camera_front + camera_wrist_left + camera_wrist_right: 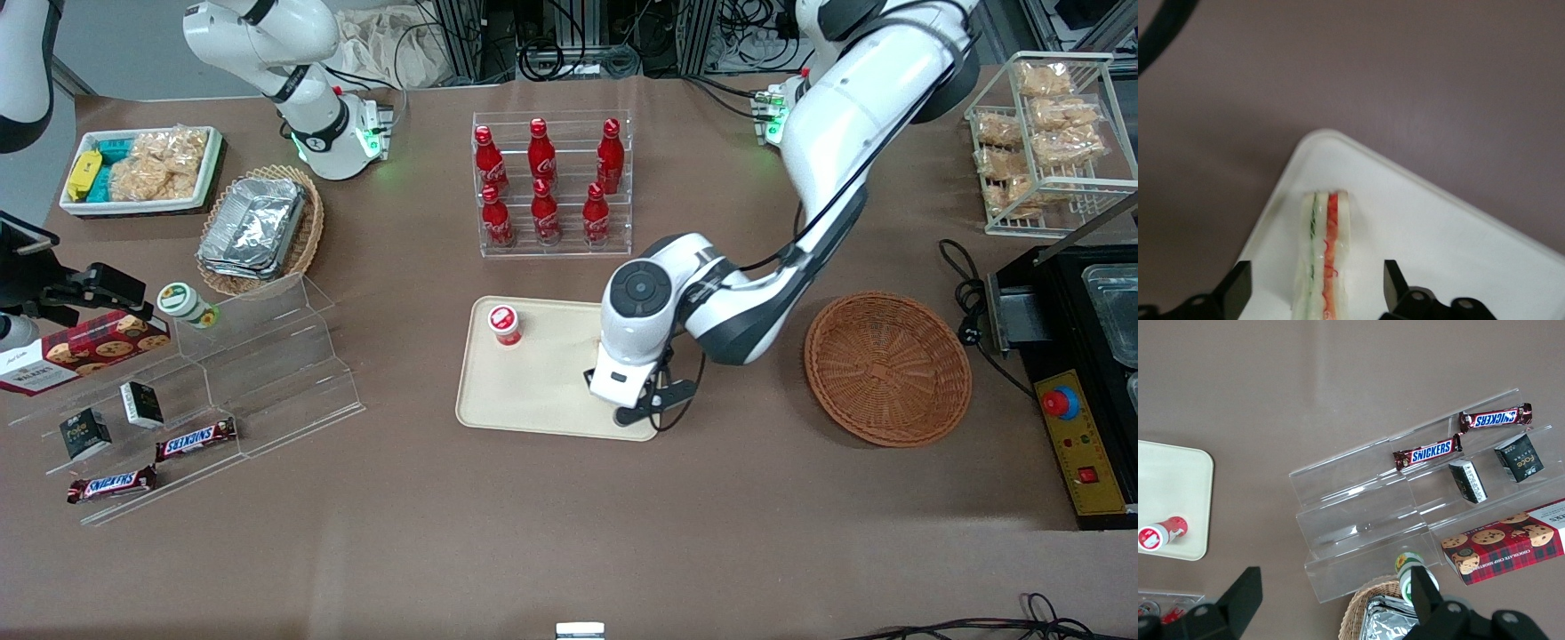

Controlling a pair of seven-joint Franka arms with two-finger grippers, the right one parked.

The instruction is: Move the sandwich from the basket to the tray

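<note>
two snickers bars (196, 439) lay nearest the front camera, on the lowest step of a clear acrylic stand (267, 373) toward the parked arm's end of the brown table (569, 533). two small dark boxes (142, 404) sat on the step above them, and a red tartan cookie box (84, 350) and a green-lidded jar (185, 304) rested higher on the same stand.

near the middle of the table lay the cream-beige tray (533, 391). the working arm's gripper (642, 411) hung low over the tray's corner nearest the camera, on the working arm's side. in the wrist view its fingers (1238, 288) were spread apart, one on each side of the sandwich (1323, 257) without touching it. the sandwich stood on edge on the tray (1438, 233), close to a rounded corner, showing pale bread with a green and an orange-red stripe of filling. a small red and white cup (504, 324) lay on the tray farther from the camera.

the reddish-brown wicker basket (887, 368) sat beside the tray, toward the working arm's end, with nothing in it.

farther back stood a clear rack of six red cola bottles (551, 182), a tan basket of foil containers (258, 227), a white bin of snacks (142, 169) and a wire rack of bagged snacks (1045, 133).
</note>
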